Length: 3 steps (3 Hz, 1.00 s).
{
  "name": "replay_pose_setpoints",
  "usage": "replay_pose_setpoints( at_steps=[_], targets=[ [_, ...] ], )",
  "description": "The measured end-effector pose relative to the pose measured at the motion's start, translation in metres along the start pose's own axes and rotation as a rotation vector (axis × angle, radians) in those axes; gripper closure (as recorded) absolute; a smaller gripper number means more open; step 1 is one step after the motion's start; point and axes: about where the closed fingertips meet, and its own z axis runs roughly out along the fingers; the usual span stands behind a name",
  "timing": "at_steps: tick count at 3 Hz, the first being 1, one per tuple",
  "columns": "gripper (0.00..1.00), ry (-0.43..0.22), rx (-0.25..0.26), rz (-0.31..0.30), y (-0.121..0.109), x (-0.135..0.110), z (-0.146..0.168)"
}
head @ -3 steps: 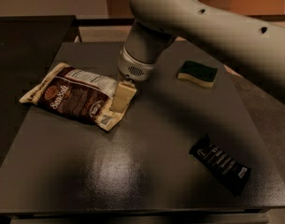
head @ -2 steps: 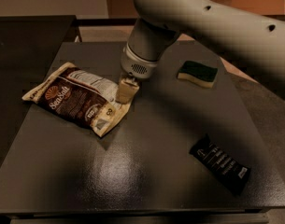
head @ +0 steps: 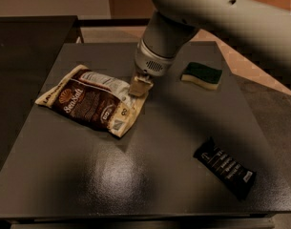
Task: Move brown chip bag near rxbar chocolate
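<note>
Since a second ago, your gripper point(head: 139, 86) has shifted right and slightly toward the back of the table point(head: 135, 185), and the chip bag point(head: 88, 103) has come along with it. The bag's whole outline sits further right than before.

Current state for you:
- The gripper's fingers are pinched together on the bag's upper right edge, near the white back panel.
- The chip bag lies mostly flat on the left half of the table, label up and long axis slanted. Its right corner sits under the fingertips.
- The chocolate bar point(head: 224, 167) is at the front right of the table, lying diagonally, well apart from the bag and not moved.
- The sponge point(head: 201, 75) is at the back right, green side up, clear of both and just right of the wrist.
- The arm point(head: 221, 18) comes in from the upper right, passing above the sponge.
</note>
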Motion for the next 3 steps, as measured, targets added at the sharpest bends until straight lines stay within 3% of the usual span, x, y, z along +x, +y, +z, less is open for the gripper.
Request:
replay_pose_setpoints(
  at_steps=[3],
  targets=[
    [1.0, 0.042, 0.029, -0.006, 0.001, 0.061, -0.071]
  ],
)
